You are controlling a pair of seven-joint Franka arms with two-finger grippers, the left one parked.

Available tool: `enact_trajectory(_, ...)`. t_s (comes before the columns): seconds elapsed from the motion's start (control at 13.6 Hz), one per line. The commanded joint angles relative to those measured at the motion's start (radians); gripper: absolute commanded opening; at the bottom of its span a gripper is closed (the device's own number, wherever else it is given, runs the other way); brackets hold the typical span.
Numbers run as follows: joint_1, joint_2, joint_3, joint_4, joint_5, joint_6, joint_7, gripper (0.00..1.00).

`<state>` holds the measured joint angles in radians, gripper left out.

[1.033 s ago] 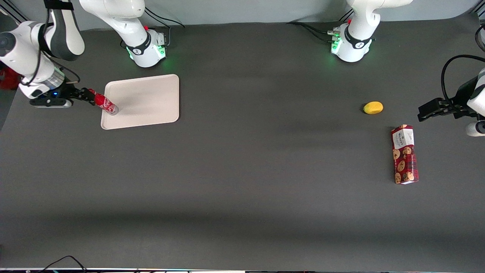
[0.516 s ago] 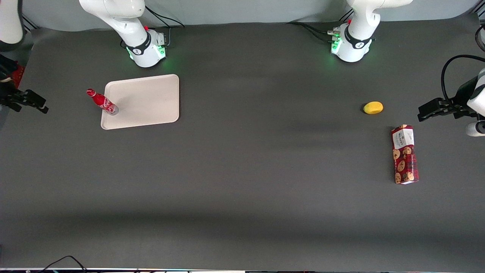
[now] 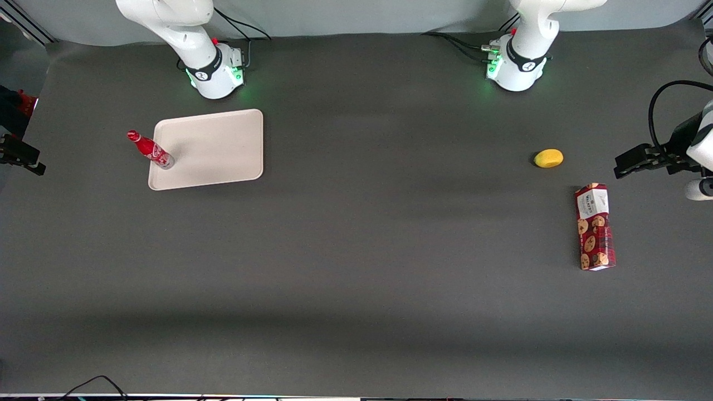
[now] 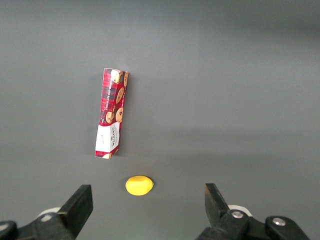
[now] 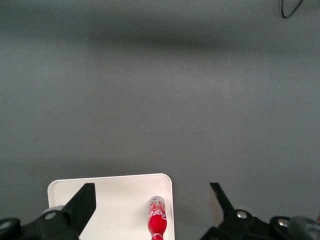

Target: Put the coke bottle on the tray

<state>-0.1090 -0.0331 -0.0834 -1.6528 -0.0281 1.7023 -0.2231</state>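
The coke bottle, small and red with a silvery base, stands upright on the corner of the cream tray nearest the working arm's end of the table. It also shows in the right wrist view, on the tray close to its rim. My gripper is at the table's edge at the working arm's end, well apart from the bottle. In the right wrist view the gripper is open and empty, its two fingers wide apart and high above the tray.
A yellow fruit and a red cookie box lie toward the parked arm's end of the table. Both also show in the left wrist view: fruit, box. Two arm bases stand along the table's back edge.
My gripper let go of the bottle and drew back from the tray to the table's edge, rising. The bottle stays standing on the tray's corner.
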Motion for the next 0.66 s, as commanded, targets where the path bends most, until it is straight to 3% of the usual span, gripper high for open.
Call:
enact_trajectory(0.0, 0.018, 0.041, -0.012, 0.059, 0.092, -0.039, 0.004, 1.00)
enact_trajectory(0.59, 0.014, 0.096, -0.004, 0.048, 0.093, -0.027, 0.019, 1.00)
